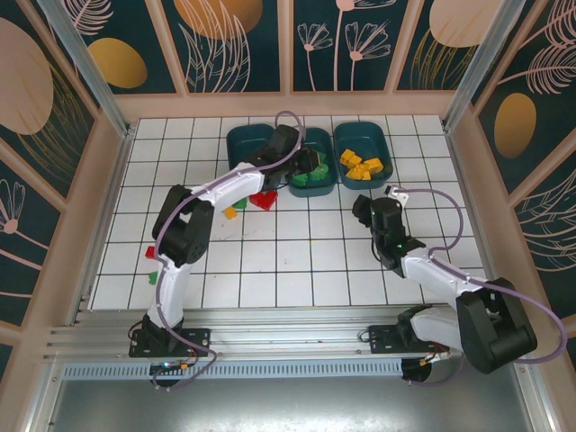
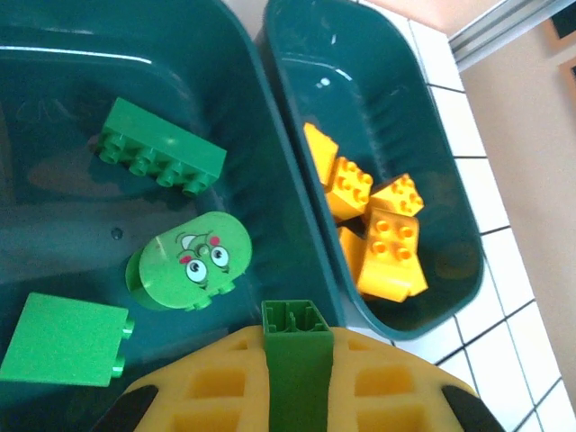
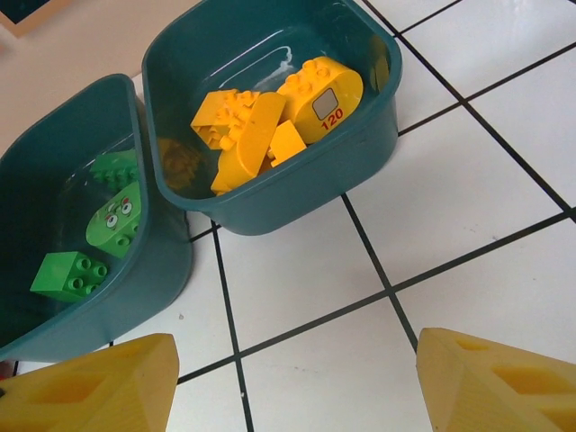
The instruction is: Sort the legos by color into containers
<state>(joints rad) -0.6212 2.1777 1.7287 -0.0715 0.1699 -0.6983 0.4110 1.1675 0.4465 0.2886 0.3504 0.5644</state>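
Three dark teal containers stand in a row at the far side of the tiled tabletop (image 1: 270, 261) in your top view: the left container (image 1: 241, 148), the middle container (image 1: 324, 135) and the right container (image 1: 364, 135). Your left end effector (image 1: 309, 166) hangs over the middle container. Your right end effector (image 1: 394, 194) sits above bare tile just in front of the right container. Loose legos lie by the left arm, among them a red cluster (image 1: 264, 200) and a yellow piece (image 1: 229, 213).

Your left wrist view shows the left end effector (image 2: 297, 396) clamped narrow on an upright green brick (image 2: 295, 337), close to where the middle and right containers meet. Inside the middle container (image 2: 225, 54) you can see a long green brick (image 2: 162, 157), a square green brick (image 2: 65, 340) and a rounded green piece (image 2: 189, 263) printed with a cartoon face. The right container (image 2: 423, 117) holds yellow bricks (image 2: 382, 238).

Your right wrist view shows the right end effector (image 3: 297, 387) spread wide over white tile, with nothing between its fingers. In the right container (image 3: 270, 202), one rounded yellow piece (image 3: 324, 99) reads "120" in red. The middle container (image 3: 166, 261) stands just beside it.
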